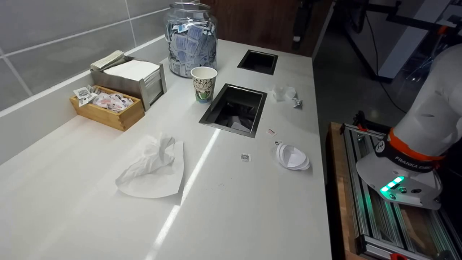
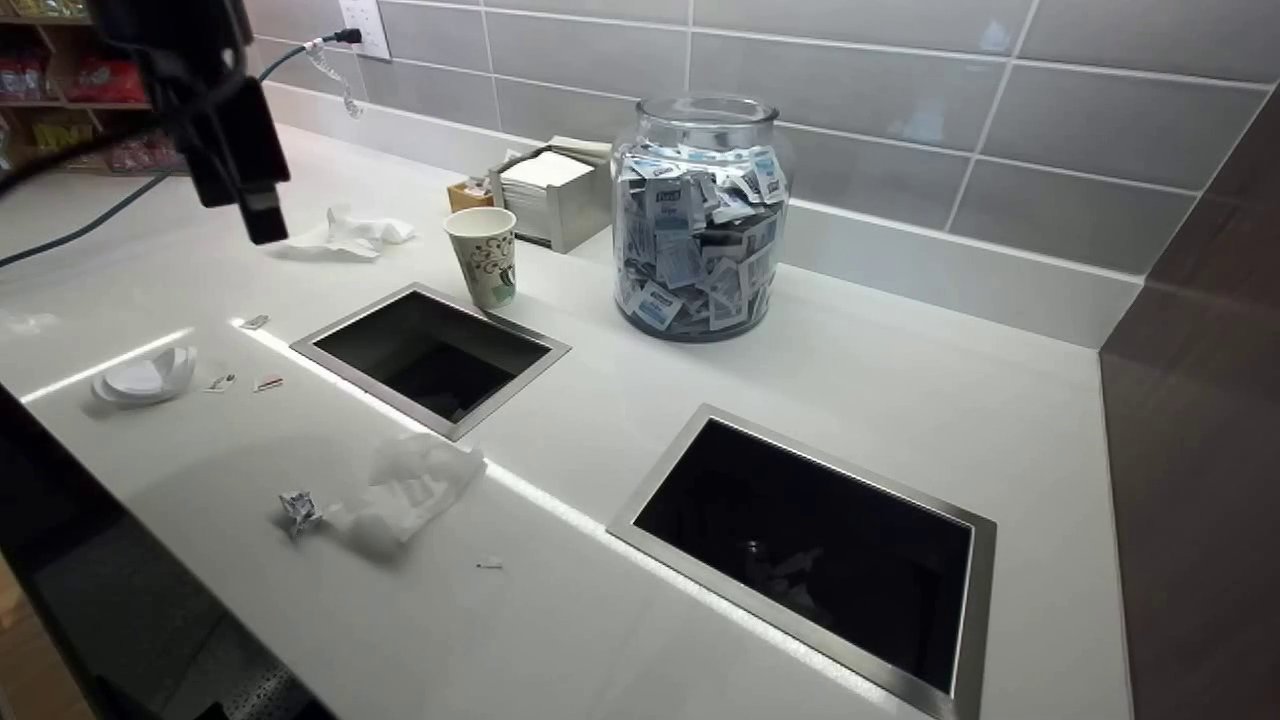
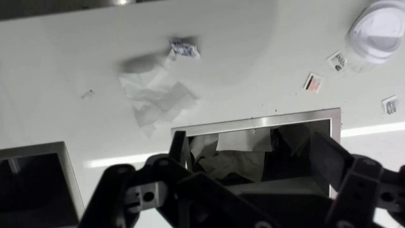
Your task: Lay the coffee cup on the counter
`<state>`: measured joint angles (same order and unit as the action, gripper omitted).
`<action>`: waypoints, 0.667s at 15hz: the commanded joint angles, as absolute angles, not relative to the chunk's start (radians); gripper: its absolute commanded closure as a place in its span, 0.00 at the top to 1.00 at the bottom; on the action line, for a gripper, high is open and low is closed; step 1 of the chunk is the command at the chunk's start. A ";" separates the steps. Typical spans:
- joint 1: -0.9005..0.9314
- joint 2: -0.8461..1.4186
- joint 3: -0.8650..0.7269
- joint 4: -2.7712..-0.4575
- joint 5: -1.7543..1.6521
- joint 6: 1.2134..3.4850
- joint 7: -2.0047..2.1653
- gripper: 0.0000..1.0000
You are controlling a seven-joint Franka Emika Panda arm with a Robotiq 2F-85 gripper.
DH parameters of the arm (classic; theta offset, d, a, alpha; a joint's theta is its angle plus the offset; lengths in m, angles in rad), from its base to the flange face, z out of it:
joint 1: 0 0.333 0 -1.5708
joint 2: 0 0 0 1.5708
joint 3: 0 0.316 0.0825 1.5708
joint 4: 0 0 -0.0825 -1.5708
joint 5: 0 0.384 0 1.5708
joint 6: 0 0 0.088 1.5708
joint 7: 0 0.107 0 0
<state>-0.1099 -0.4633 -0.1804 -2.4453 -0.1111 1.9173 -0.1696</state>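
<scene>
The coffee cup point(image 1: 204, 86) is a paper cup with a brown swirl print. It stands upright on the white counter point(image 1: 252, 213), beside a square metal-rimmed opening, and also shows in an exterior view point(image 2: 486, 258). It does not show in the wrist view. My gripper point(image 3: 250, 139) is open, with its two fingers wide apart and nothing between them. In the wrist view the fingers frame an opening with paper waste inside. A dark part of the gripper point(image 2: 262, 215) hangs above the counter in an exterior view, apart from the cup.
A glass jar of packets point(image 1: 191, 41), a napkin holder point(image 1: 130, 77) and a wooden packet box point(image 1: 108, 108) stand along the wall. Two openings have metal rims point(image 2: 510, 393) point(image 2: 985, 600). A lid stack point(image 1: 293, 157), crumpled napkin point(image 1: 155, 169), tissue point(image 3: 161, 98) and wrappers lie about.
</scene>
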 commanded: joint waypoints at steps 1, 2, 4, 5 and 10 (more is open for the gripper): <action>-0.070 -0.378 -0.138 -2.538 -0.065 2.200 -0.128 1.00; -0.059 -0.354 -0.126 -2.560 -0.046 2.287 -0.115 1.00; -0.036 -0.303 -0.110 -2.594 0.007 2.446 -0.095 1.00; -0.030 -0.272 -0.101 -2.611 0.024 2.540 -0.082 1.00; -0.020 -0.204 -0.091 -2.617 0.063 2.663 -0.098 1.00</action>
<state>-0.0108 -0.2017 -0.1002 -2.6176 0.0619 2.6668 -0.0993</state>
